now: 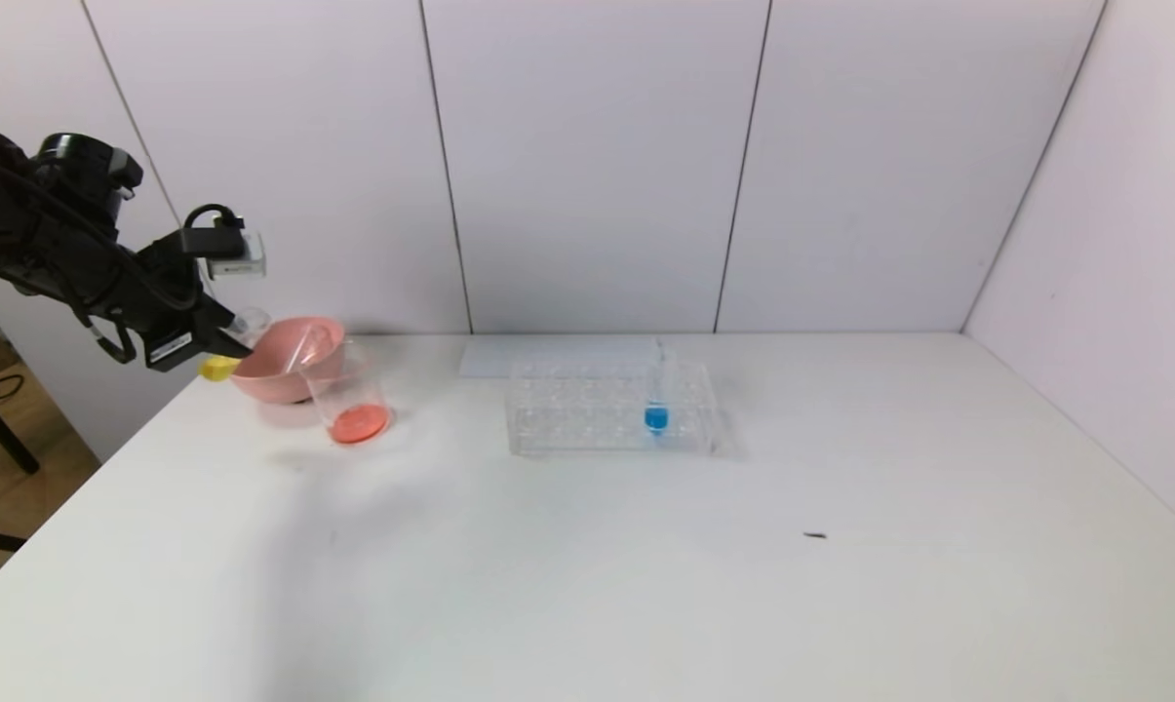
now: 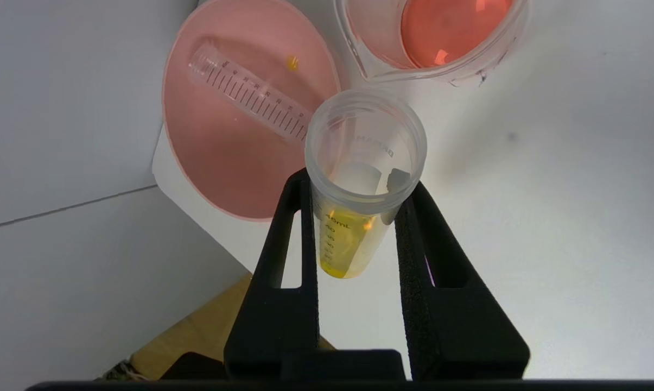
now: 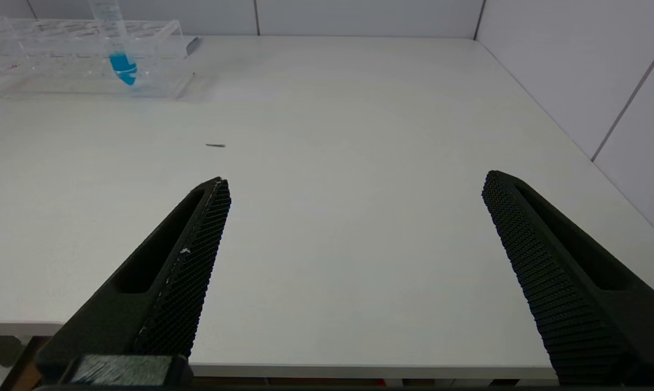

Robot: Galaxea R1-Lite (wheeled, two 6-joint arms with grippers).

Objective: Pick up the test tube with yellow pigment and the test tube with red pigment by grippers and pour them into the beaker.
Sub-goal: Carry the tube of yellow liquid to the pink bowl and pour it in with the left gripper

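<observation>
Two tools: left tool (image 2: 359, 217) clamped on the test tube with yellow pigment (image 2: 359, 184), beside pink bowl (image 1: 285, 361) at table (image 1: 646, 565) edge; beaker (image 1: 350, 395) holds red liquid; right tool (image 3: 354, 190) spread wide, holding nothing, over the table.

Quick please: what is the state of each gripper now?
Left gripper: shut on the clear plastic test tube with yellow pigment.
Right gripper: open, holding nothing.

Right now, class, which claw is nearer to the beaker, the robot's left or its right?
Left. The left claw, shut on the yellow tube, hangs just beside the beaker near the pink bowl. The right claw, open, sits far off over the table's right front edge.
</observation>
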